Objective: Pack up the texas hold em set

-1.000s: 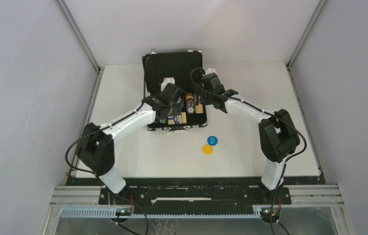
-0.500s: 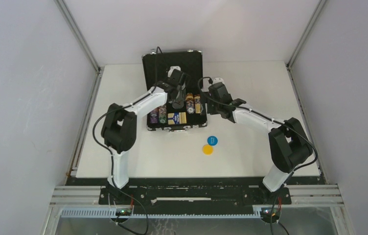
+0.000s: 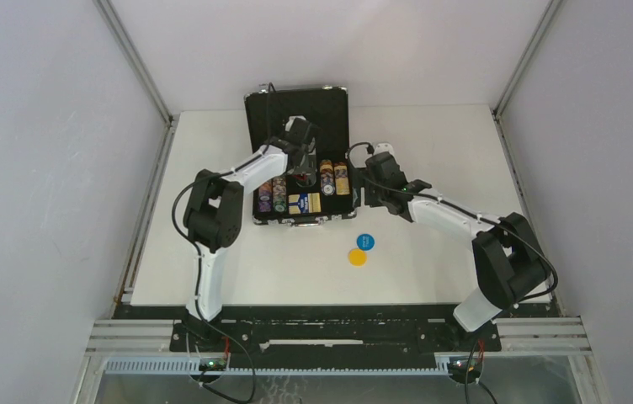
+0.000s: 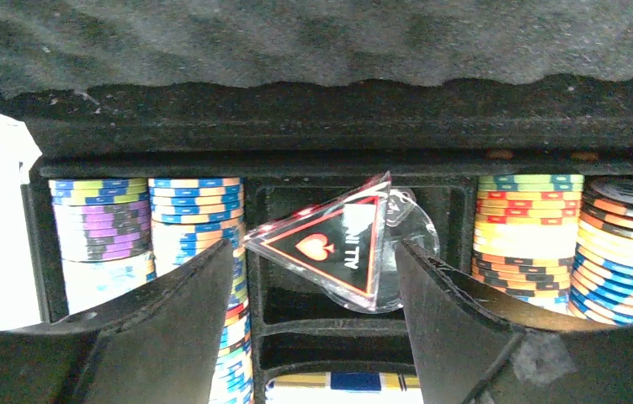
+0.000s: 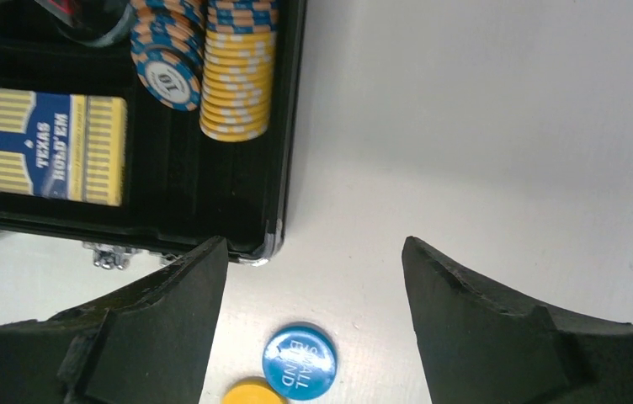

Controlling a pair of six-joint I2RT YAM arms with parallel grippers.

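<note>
Right gripper (image 5: 313, 252) now clear of briefcase (image 5: 290, 126), jaws open — centre over blue disc (image 5: 299, 361) before descending. Left gripper (image 4: 313, 252) jaws open astride triangular token (image 4: 330, 244).

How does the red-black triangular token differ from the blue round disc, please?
Shape: the triangular token is three-cornered, the blue disc round. Place: the token sits inside the briefcase, in a slot between chip stacks; the disc lies on the table outside it. Pose: the token leans tilted, the disc lies flat. Both carry printed lettering.
</note>
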